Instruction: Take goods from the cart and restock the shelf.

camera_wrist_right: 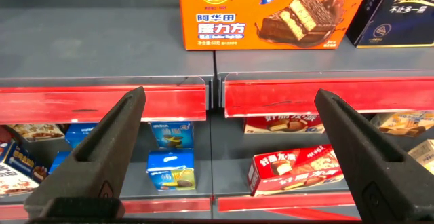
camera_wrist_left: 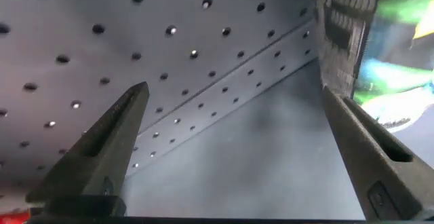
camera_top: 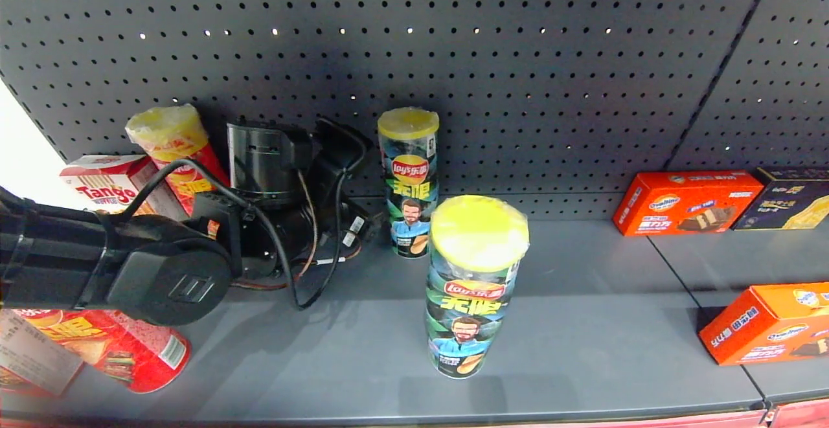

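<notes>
Looking down from the head camera, I see the back can (camera_top: pixel 408 182) standing upright against the pegboard wall (camera_top: pixel 550 78), lid up and label forward. To me that reads as a placement still under way, with the left gripper pushing the can to the right. A front can (camera_top: pixel 476 285) of the same kind stands ahead of it and slightly to its right, so the stock lines up front to back. The left gripper (camera_top: pixel 346 156) sits just left of the back can, at about the same depth.

From the left wrist, the jaws stand wide, with bare shelf and pegboard between them. The back can (camera_wrist_left: pixel 397 61) lies outside the gap, just beside one jaw, so nothing is gripped.

From the right wrist, the right gripper (camera_wrist_right: pixel 230 95) is also spread wide and empty. It faces an orange box (camera_wrist_right: pixel 271 13) on the shelf, well to the right of the back can.
</notes>
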Controlling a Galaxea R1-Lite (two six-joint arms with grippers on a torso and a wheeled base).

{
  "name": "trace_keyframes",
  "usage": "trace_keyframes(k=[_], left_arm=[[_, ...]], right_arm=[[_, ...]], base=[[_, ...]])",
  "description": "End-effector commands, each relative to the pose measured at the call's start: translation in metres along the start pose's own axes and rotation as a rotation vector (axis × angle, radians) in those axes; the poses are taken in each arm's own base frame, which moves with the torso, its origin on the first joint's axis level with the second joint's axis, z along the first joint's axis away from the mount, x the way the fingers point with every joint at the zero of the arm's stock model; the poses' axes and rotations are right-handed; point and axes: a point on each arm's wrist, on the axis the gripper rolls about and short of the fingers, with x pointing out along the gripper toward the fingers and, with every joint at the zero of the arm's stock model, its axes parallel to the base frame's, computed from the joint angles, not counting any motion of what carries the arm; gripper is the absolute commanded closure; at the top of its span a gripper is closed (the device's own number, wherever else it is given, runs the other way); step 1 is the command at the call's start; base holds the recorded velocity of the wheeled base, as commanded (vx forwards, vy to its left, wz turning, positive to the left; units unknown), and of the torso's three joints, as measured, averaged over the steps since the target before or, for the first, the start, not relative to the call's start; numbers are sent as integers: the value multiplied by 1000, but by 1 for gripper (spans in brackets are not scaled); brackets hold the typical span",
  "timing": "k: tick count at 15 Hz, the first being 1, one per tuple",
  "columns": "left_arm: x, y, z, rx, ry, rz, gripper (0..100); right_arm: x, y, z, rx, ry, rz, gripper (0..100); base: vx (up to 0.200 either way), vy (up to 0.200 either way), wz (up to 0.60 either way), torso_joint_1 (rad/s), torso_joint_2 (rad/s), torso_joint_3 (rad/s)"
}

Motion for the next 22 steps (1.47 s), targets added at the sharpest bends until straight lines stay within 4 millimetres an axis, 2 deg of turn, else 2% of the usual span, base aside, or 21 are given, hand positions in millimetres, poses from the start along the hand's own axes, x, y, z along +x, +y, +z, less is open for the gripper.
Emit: trace_keyframes(k=[1, 9, 22], left_arm=[[8, -5, -1, -1, 7, -9, 0], [9, -15, 5, -13, -11, -32, 0], [14, -19, 8, -27, -21, -37, 0]], right_arm=[[0, 0, 0, -1, 1, 0, 0], [0, 0, 0, -1, 1, 0, 0], [0, 0, 0, -1, 2, 0, 0]], base=[[0, 0, 0, 0, 0, 0], [0, 0, 0, 0, 0, 0], [0, 0, 0, 0, 0, 0]])
